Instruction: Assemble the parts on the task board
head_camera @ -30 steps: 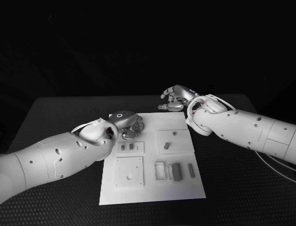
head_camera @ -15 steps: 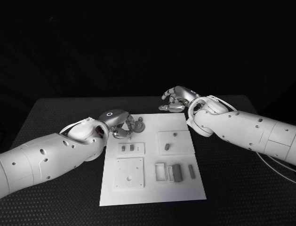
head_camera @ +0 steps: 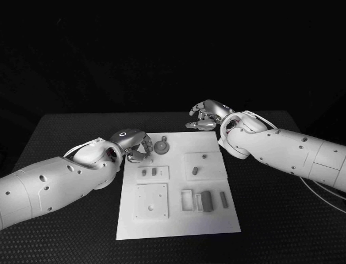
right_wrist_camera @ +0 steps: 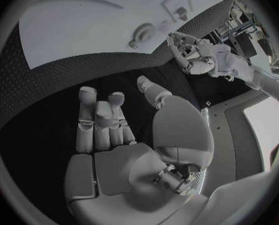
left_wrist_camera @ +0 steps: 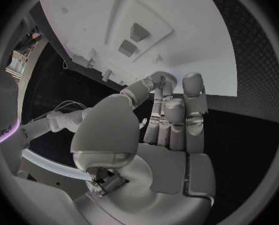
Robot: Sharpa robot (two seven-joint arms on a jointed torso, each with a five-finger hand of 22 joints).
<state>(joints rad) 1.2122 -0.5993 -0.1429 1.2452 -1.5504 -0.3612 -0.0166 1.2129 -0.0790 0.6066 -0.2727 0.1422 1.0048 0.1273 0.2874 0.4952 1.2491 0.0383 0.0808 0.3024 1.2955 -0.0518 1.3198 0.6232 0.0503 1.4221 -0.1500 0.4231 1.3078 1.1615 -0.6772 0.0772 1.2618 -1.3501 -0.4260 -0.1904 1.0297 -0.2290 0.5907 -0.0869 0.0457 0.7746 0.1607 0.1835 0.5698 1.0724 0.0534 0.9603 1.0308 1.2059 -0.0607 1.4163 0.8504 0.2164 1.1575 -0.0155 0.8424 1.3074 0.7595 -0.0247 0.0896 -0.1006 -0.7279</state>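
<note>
- While the left hand [head_camera: 135, 144] is hovering empty, fingers loosely curled, beside the round grey gear part [head_camera: 162, 147], small grey pegs [head_camera: 149, 172] are sitting in the white rectangular task board [head_camera: 177, 220] recesses.
- Right hand [head_camera: 208, 114] is hanging off-board, fingers curled on nothing.

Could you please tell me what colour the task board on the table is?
The task board is white, against the black table; the head view shows it best.

head: looks down over table | wrists: close behind each robot hand; all share task board [head_camera: 179, 187]
</note>
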